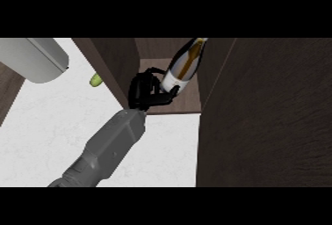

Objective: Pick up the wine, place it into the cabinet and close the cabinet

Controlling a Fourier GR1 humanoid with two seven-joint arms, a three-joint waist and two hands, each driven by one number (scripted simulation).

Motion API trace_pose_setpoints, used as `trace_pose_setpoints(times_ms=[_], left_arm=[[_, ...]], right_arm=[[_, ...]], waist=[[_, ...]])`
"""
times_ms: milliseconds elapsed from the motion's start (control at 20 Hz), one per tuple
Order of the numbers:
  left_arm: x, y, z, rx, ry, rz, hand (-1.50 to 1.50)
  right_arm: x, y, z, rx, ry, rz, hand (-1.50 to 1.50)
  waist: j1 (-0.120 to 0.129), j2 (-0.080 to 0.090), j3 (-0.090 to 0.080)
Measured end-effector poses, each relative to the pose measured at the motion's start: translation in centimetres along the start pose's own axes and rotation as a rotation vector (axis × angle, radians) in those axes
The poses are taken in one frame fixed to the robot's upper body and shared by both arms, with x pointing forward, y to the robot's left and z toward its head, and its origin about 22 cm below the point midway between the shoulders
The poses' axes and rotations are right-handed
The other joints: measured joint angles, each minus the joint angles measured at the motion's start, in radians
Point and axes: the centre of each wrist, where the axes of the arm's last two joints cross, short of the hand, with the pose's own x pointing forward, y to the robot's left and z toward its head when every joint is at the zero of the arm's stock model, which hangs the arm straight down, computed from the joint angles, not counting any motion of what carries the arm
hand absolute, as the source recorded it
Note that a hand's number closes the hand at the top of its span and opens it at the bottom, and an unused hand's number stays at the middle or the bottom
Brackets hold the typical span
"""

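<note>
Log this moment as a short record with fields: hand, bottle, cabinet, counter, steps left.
hand: left hand, fingers curled round the bottle's lower end
bottle: wine bottle, tilted, neck uppermost, inside the cabinet opening; contact with the shelf cannot be told
cabinet: cabinet open, door swung out at the view's right
counter: white counter; grey rounded object and small green item at upper left
steps left: release bottle, close door

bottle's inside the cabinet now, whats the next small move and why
Probably lower and straighten it: the black left hand is curled round the dark wine bottle with the gold neck, which tilts inside the dark brown wooden cabinet, seemingly above its floor.
</note>
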Motion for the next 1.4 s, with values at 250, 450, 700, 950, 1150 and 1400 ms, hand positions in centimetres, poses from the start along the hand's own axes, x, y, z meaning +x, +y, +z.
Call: trace_pose_setpoints(times_ms=[250, 450, 700, 950, 1150, 1400], left_arm=[[0.4, 0.0, -0.8, 0.028, 0.010, -0.025, 1.50], [0.5, 0.3, -1.3, 0.049, 0.030, -0.060, 1.50], [0.5, 0.8, -1.5, 0.072, 0.033, -0.064, 1.50], [0.6, 1.4, -1.8, 0.108, 0.005, -0.055, 1.50], [0.6, 1.4, -1.9, 0.117, -0.049, -0.052, -1.50], [0.5, 1.5, -1.8, 0.085, -0.105, -0.050, -1.50]], right_arm=[[-0.1, -0.1, 0.2, 0.003, -0.002, 0.009, -1.50], [0.2, 0.2, 0.3, 0.013, -0.007, 0.000, -1.50], [0.2, 0.0, 0.0, 0.020, -0.008, 0.003, -1.50], [0.4, 0.2, -0.3, 0.029, -0.017, -0.004, -1.50], [0.4, 0.5, -0.7, 0.023, -0.015, 0.003, -1.50], [0.6, 0.6, -0.1, 0.019, -0.015, 0.010, -1.50]], waist=[[-0.001, 0.001, 0.000], [-0.012, 0.003, 0.000], [-0.017, 0.005, 0.000], [-0.020, 0.008, 0.000], [-0.020, 0.009, -0.002], [-0.018, 0.012, -0.005]])
